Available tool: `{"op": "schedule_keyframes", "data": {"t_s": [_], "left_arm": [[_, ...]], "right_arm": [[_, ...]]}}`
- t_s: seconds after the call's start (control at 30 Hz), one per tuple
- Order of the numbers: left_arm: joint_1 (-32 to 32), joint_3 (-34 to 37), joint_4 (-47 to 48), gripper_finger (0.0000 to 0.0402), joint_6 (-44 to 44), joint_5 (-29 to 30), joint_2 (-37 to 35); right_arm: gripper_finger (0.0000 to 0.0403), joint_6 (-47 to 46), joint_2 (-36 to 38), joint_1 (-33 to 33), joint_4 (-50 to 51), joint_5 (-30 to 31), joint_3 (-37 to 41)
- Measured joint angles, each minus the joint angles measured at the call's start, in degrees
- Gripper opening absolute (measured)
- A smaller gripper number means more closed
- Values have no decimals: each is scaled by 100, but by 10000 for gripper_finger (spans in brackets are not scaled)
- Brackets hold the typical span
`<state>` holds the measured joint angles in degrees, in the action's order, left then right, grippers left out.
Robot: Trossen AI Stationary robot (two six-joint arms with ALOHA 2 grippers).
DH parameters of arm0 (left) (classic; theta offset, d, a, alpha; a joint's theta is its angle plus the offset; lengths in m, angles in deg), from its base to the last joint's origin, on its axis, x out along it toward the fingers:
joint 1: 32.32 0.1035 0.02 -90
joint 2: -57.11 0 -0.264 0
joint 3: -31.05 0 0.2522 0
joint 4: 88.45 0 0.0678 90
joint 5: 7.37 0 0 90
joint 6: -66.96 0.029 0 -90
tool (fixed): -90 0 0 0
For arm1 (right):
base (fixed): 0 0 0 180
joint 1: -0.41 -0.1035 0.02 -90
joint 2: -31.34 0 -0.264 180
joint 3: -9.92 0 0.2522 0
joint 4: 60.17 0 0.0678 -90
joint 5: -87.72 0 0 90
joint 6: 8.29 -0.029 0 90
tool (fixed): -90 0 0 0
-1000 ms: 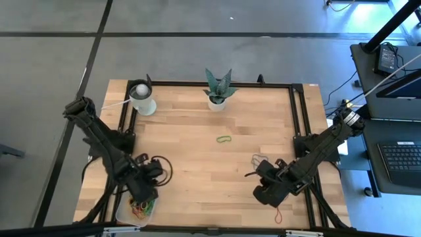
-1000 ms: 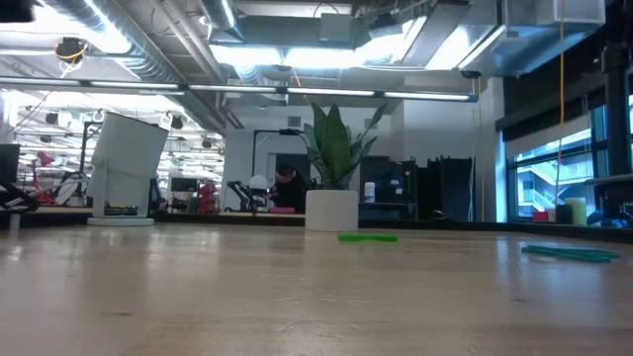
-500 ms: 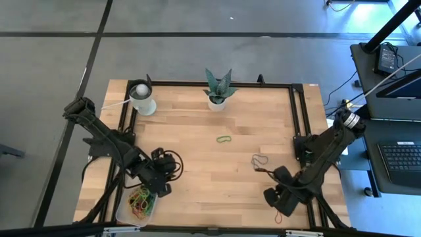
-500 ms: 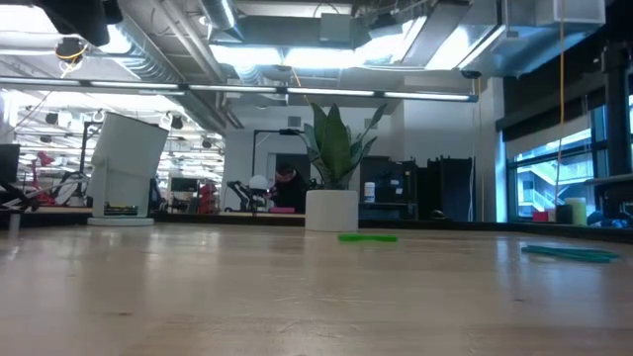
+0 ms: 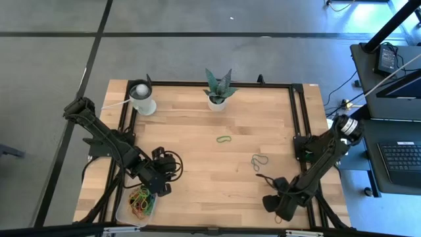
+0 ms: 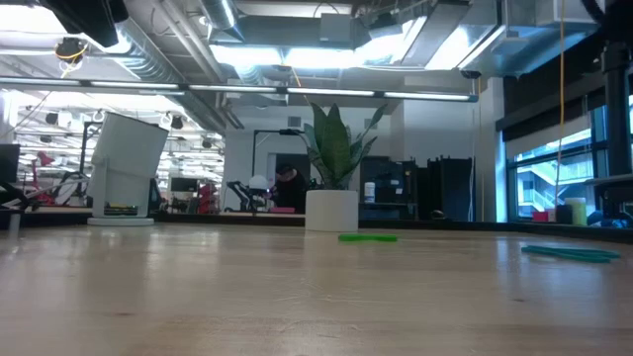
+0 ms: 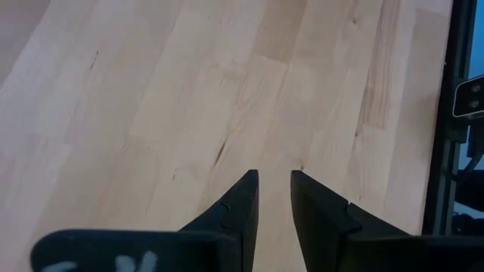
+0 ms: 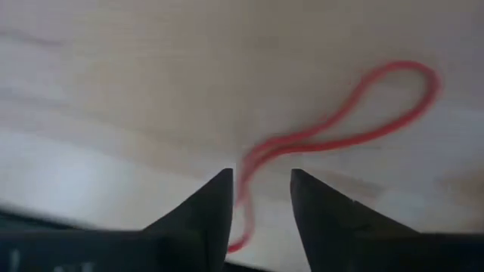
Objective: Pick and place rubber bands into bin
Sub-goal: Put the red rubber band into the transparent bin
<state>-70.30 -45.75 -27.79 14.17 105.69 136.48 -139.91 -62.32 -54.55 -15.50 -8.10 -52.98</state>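
Observation:
A red rubber band [image 8: 344, 132] lies flat on the wood near the table's near right corner. My right gripper [image 5: 276, 205] [image 8: 261, 185] hangs low over it, pointing down and open. One stretch of the band runs between its fingers. The clear bin [image 5: 122, 214] at the near left corner holds a heap of rubber bands [image 5: 140, 200]. My left gripper [image 5: 168, 174] [image 7: 274, 177] hovers just right of the bin, its fingers a narrow gap apart with only bare wood between them. A green band [image 5: 224, 139] [image 6: 367, 237] and a grey one [image 5: 257, 162] lie mid-table.
A white cup [image 5: 143, 99] stands at the far left and a small potted plant [image 5: 218, 89] at the far middle. A black frame rail [image 5: 297, 118] runs along the table's right side, close to my right arm. Bare wood lies between the two grippers.
My right gripper has gone down and toward the table's near right corner, rolling as it went, and now covers the red band in the high view. My left gripper has swung from above the bin toward the table's right, then kept still.

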Motion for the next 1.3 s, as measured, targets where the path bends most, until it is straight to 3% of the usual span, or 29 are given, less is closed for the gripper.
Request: {"op": "schedule_keyframes", "data": {"t_s": [0.4,0.53,0.73,0.9,0.97,1.3], "left_arm": [[0,0,-4,72,-42,33,0],[0,0,-32,72,-42,168,0],[0,0,-48,72,-84,398,0],[0,0,-47,72,-150,442,0],[0,0,-48,72,-120,448,0],[349,0,-499,72,-27,951,0]], "right_arm": [[131,45,-715,168,241,-318,-232],[100,615,-741,288,434,-326,-307],[12,1202,-742,321,455,52,-309],[6,1665,-623,333,494,162,-288],[3,1872,-449,362,597,401,-271],[1,3136,1139,619,1097,3172,-257]]}}
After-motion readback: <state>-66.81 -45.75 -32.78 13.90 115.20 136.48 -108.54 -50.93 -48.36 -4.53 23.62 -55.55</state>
